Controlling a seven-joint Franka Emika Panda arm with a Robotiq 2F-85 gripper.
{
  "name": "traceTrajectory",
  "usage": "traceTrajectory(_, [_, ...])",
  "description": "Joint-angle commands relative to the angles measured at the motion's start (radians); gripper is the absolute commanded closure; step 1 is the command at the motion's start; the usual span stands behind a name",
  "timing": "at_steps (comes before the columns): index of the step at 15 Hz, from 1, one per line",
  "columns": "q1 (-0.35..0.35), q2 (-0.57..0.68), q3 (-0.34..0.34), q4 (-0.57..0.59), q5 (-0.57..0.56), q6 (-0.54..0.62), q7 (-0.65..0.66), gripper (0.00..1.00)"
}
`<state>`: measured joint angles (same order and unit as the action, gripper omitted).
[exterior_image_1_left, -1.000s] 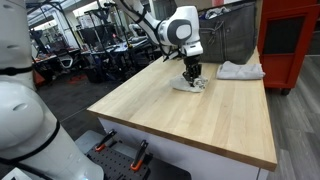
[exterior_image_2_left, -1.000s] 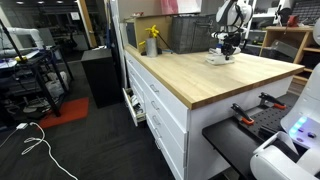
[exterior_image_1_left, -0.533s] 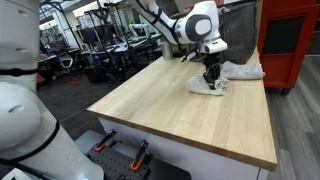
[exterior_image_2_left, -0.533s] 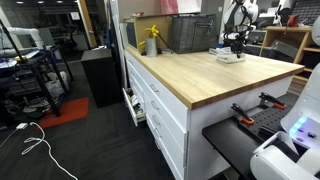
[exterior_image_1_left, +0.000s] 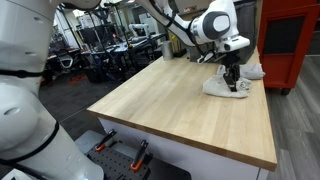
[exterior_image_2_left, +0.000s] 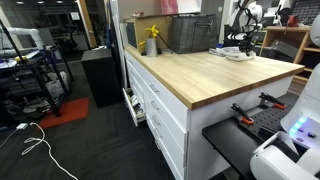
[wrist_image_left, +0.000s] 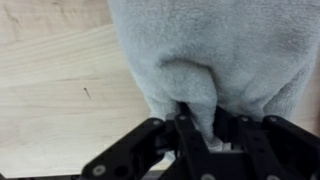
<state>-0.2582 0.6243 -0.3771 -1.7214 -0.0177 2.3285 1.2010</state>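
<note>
Here, the gripper (wrist_image_left: 207, 128) is clamping a fold of the grey-white cloth (wrist_image_left: 215, 50), its jaws pinching tight on the fabric in the wrist view. The grey-white cloth is lying on the wooden table (exterior_image_1_left: 170, 110) near its far end, just beside a second white cloth (exterior_image_1_left: 252, 70); a red cabinet (exterior_image_1_left: 290, 35) is standing behind.

In the wrist view the grey cloth (wrist_image_left: 215, 60) runs off the top and right edges, and its fold swallows the tips of the gripper (wrist_image_left: 211, 126). In an exterior view the grey cloth (exterior_image_2_left: 240, 54) can be seen under the gripper.
</note>
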Motion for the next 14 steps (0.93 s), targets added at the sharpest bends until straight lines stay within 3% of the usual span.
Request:
traceTrajectory(1, [-0.026, 0.080, -0.015, 0.085, -0.022, -0.022, -0.035, 0.94])
traceTrajectory(4, [-0.039, 0.099, -0.013, 0.118, -0.018, -0.029, -0.041, 0.94])
traceTrajectory(5, [-0.046, 0.095, -0.002, 0.119, -0.009, -0.037, -0.057, 0.53])
traceTrajectory(6, [-0.053, 0.088, 0.009, 0.116, -0.001, -0.043, -0.081, 0.52])
traceTrajectory(12, [-0.067, 0.015, 0.049, 0.028, 0.060, -0.025, -0.219, 0.08])
traceTrajectory(14, [-0.070, -0.015, 0.056, -0.002, 0.090, -0.027, -0.259, 0.00])
